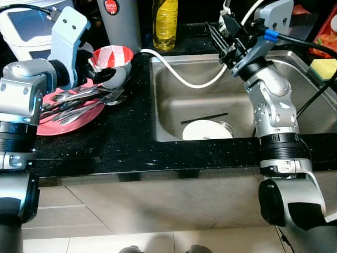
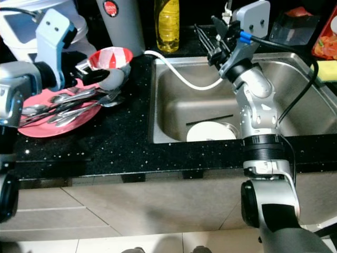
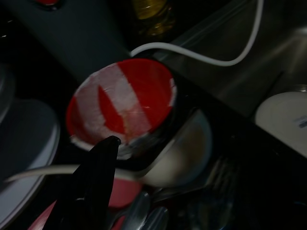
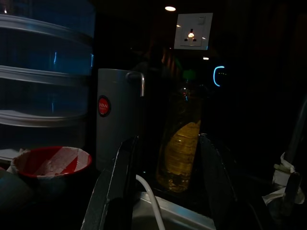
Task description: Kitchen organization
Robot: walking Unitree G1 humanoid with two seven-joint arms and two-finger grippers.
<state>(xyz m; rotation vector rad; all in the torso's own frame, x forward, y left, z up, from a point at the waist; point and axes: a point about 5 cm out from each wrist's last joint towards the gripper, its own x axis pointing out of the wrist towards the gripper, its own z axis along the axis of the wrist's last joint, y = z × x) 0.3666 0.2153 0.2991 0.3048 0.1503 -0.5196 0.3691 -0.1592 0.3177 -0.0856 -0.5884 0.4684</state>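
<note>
A red-and-white striped cup (image 1: 112, 57) sits behind a grey ladle (image 1: 119, 79) at the back edge of a pink plate (image 1: 50, 125) that carries several spoons and forks (image 1: 84, 100). My left gripper (image 1: 103, 73) is shut on the cup's near rim, and one black finger (image 3: 101, 163) lies against that rim. My right gripper (image 1: 216, 26) is raised over the sink's back left corner, open and empty. Between its fingers (image 4: 120, 177) I see a yellow oil bottle (image 4: 180, 143) farther off. A white plate (image 1: 207, 130) lies in the steel sink (image 1: 174, 95).
A white hose (image 1: 179, 74) curves from the counter into the sink, and a thin black stick (image 1: 204, 118) lies beside the white plate. A grey flask (image 1: 121, 21) and a white appliance (image 1: 21, 26) stand at the back. A yellow sponge (image 1: 324, 67) lies at far right.
</note>
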